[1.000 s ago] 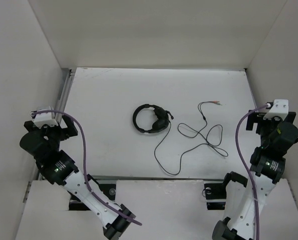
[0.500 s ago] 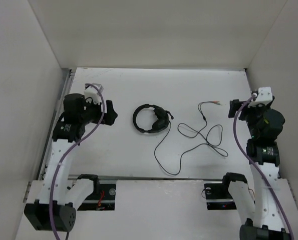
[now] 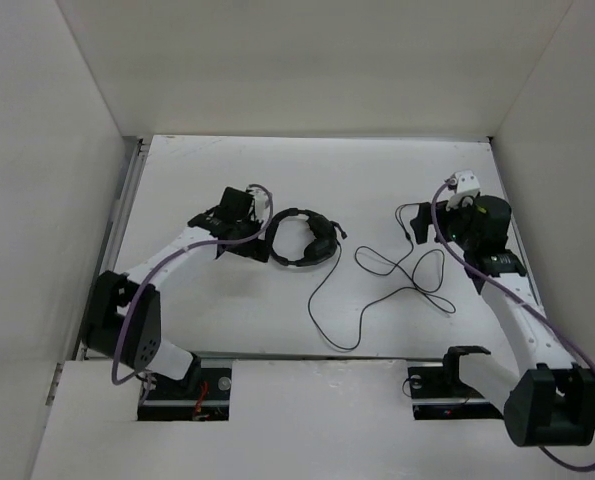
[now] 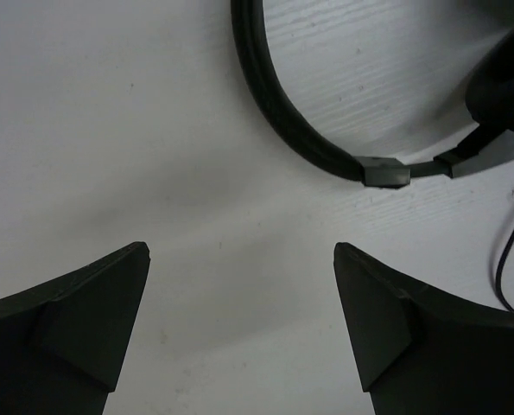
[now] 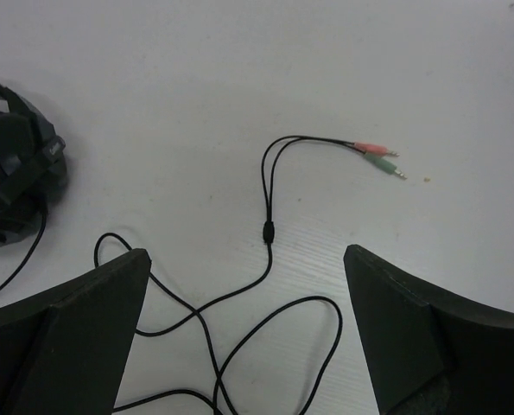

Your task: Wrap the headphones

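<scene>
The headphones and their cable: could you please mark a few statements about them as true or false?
1. The left claw grips the headband. False: it is open, and the headband lies beyond it, untouched.
2. The cable ends in a pink plug and a green plug. True.
3. The cable is wound round the headphones. False: it lies in loose loops on the table.
4. The right claw is open over the cable. True.

A: Bright, even light from above; soft grey shadows lie on the white table (image 3: 377, 170) under the left arm (image 3: 165, 260).
B: Wrist view's crisp on the headphones (image 4: 313, 149); the left gripper's fingers (image 4: 66, 333) loom dark, slightly blurred.
</scene>
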`<state>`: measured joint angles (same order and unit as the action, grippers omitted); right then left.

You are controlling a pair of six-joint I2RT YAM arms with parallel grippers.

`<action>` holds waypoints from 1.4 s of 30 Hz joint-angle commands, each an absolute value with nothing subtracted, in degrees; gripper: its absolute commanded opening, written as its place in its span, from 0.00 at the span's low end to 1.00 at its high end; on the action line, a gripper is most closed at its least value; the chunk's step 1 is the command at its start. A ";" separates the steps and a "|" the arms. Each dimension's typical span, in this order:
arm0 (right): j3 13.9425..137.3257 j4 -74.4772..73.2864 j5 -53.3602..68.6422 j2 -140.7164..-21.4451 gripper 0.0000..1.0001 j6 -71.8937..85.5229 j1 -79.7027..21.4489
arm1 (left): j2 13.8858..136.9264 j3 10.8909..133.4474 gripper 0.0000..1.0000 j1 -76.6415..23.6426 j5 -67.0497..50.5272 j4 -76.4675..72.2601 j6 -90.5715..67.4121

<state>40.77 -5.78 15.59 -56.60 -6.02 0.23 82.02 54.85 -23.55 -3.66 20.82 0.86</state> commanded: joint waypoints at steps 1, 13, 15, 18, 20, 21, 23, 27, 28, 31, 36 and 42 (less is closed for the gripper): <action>43.41 -4.30 17.14 -60.11 1.00 -4.22 -0.92 | 85.41 60.37 0.87 -25.44 4.21 14.51 1.23; 48.59 -7.73 18.55 -68.20 1.00 -5.00 -7.07 | 99.22 73.30 0.88 -24.74 6.42 12.92 -0.79; 51.05 -7.47 18.11 -68.46 1.00 -4.92 -7.51 | 100.98 73.65 0.87 -25.79 6.50 12.83 -0.88; 54.31 -7.21 18.02 -69.87 1.00 -4.40 -7.43 | 102.74 74.18 0.86 -26.50 6.33 12.83 -1.05; 55.45 -6.51 17.75 -70.66 1.00 -3.08 -7.43 | 103.18 74.18 0.84 -26.50 5.63 13.09 -1.67; 55.55 -6.07 17.75 -70.84 1.00 -2.64 -7.08 | 103.36 74.01 0.83 -26.58 5.36 13.27 -1.76; 55.55 -5.19 17.75 -71.01 1.00 -1.76 -6.20 | 103.36 73.48 0.81 -26.41 4.49 13.71 -1.93; 55.20 -4.13 17.75 -71.10 1.00 -0.36 -5.49 | 104.23 72.34 0.76 -26.41 3.69 13.80 -1.93; 55.20 -3.96 17.75 -71.10 1.00 0.08 -5.40 | 104.67 72.07 0.73 -26.50 3.60 13.80 -2.02; 55.28 -3.43 17.75 -71.02 1.00 0.70 -5.14 | 105.47 71.72 0.64 -27.02 3.52 13.80 -1.85; 56.25 -2.72 17.75 -70.84 1.00 0.88 -4.26 | 107.31 71.02 0.60 -27.81 3.25 13.36 -1.32; 56.78 -2.90 18.02 -69.09 1.00 1.58 -1.54 | 109.68 70.14 0.54 -28.43 2.99 12.74 -1.14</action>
